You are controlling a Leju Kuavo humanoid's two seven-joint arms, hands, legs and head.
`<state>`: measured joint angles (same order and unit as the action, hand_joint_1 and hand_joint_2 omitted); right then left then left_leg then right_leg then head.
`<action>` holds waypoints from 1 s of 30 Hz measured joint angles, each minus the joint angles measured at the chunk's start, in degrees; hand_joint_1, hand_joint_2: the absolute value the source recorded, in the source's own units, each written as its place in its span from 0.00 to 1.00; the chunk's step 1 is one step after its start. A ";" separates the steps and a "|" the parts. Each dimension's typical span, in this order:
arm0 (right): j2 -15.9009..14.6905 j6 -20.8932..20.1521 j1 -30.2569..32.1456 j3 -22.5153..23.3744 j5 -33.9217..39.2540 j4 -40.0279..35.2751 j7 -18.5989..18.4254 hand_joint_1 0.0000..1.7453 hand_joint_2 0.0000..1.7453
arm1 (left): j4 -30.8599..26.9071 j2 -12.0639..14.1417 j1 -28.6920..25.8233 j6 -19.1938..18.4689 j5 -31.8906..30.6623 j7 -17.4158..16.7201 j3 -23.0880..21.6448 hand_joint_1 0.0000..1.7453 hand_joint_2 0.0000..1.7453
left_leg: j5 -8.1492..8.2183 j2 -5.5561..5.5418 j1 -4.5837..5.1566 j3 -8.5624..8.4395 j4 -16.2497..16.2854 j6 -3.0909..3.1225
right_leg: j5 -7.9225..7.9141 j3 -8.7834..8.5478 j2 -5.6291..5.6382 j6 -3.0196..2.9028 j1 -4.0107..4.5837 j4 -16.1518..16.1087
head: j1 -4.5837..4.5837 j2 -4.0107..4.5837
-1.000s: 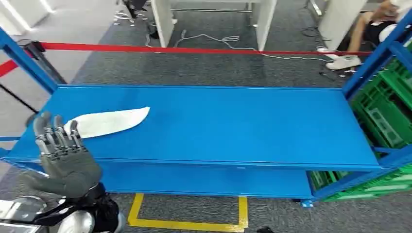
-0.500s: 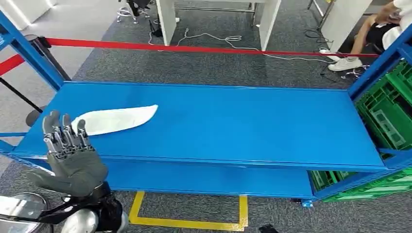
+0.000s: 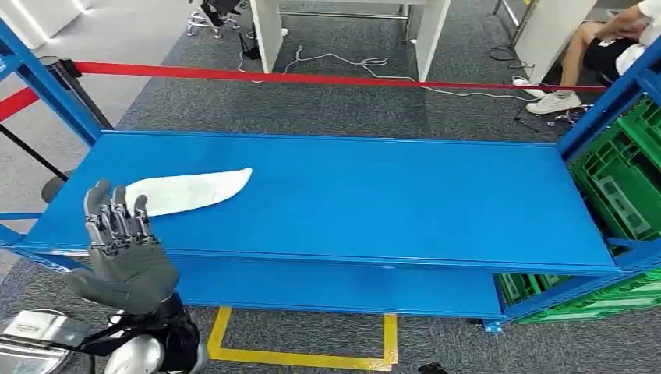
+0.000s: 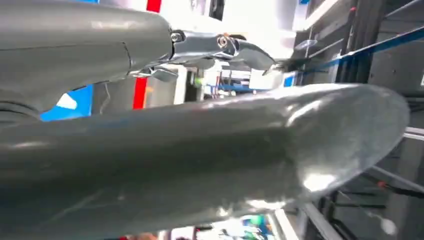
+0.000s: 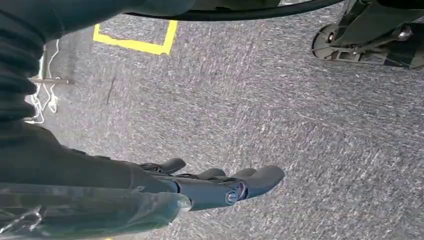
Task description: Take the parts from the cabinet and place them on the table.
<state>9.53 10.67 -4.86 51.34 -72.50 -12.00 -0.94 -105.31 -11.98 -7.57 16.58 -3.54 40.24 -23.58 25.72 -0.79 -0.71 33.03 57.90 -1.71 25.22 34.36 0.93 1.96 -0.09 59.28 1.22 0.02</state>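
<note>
I have the left hand (image 3: 125,253) raised in front of the near left corner of the blue shelf (image 3: 374,202), palm towards me, its dark fingers (image 3: 115,222) straight and spread with nothing in them — it is open and holding nothing. The white part (image 3: 187,191) lies flat on the shelf near the left end, just beyond those fingertips. It is a thin, pale piece shaped like a long leaf or blade: broad and rounded toward the left edge, tapering to a point aimed at the middle of the shelf. From my head view I cannot tell whether the fingers touch it.

The shelf top is smooth painted metal, glossy blue, with a straight folded front lip and blue uprights at the corners. From the part's tip across to the right edge the surface is bare. Green slotted plastic crates (image 3: 620,187) stand stacked past the right end.

The right hand (image 5: 220,187) hangs over rough grey carpet (image 5: 300,125) — dark fingers (image 5: 260,177) loosely extended, gripping nothing. A yellow tape line (image 5: 135,45) marks the floor.
</note>
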 joint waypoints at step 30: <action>0.17 -0.55 0.01 1.88 0.17 0.00 0.85 0.00 1.00 | 13.65 20.76 6.93 2.10 -34.58 -14.10 13.70 0.00 1.00 | -0.12 0.00 -0.05 0.04 -0.03 -0.11 | -0.01 0.12 0.02 -0.04 0.05 0.13 | -0.02 0.00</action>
<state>9.70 10.12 -4.86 53.22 -72.32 -12.00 -0.09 -91.67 8.79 -0.64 18.69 -38.12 26.14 -9.88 25.60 -0.79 -0.76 33.07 57.87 -1.82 25.20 34.48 0.95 1.92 -0.04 59.42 1.20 0.02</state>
